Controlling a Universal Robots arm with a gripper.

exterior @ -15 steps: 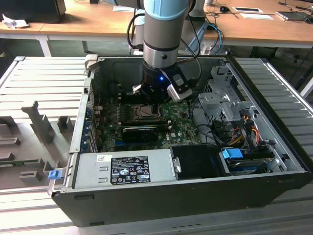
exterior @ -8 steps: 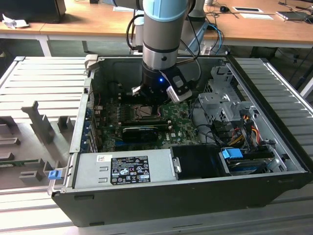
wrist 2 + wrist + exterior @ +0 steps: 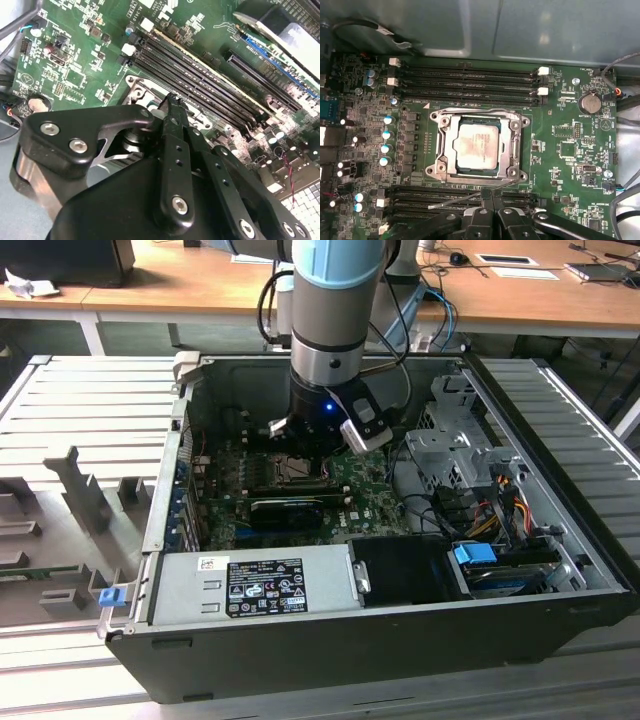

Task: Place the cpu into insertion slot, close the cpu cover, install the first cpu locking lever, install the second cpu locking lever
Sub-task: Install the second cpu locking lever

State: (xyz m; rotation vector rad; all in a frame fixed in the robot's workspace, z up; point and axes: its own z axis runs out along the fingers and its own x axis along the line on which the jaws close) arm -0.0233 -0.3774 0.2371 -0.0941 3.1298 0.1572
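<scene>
So, standing by the open PC case, the landmark here is the green motherboard, and the arm hangs straight down into the case over it.

Middle of the motherboard is the insertion slot, and the cpu is already sitting flat in it, pale square face up. So step one looks done. The cpu cover seems to be folded down around the chip too, the metal frame lying flat with the chip showing through its opening, so I'd call step two done or near enough.

Levers are where it's at now. One thin wire lever runs along the slot's edge nearest the memory slots with white clips, and it looks tucked in, though I can't swear it's latched. The other lever sticks out loose on the opposite side of the slot, angling away across the motherboard, so that one isn't locked yet by my reckoning.

The end effector is right at that loose lever, fingers pinched together, tips just beside the slot frame. Whether it's actually pressing on the wire I can't tell.
</scene>
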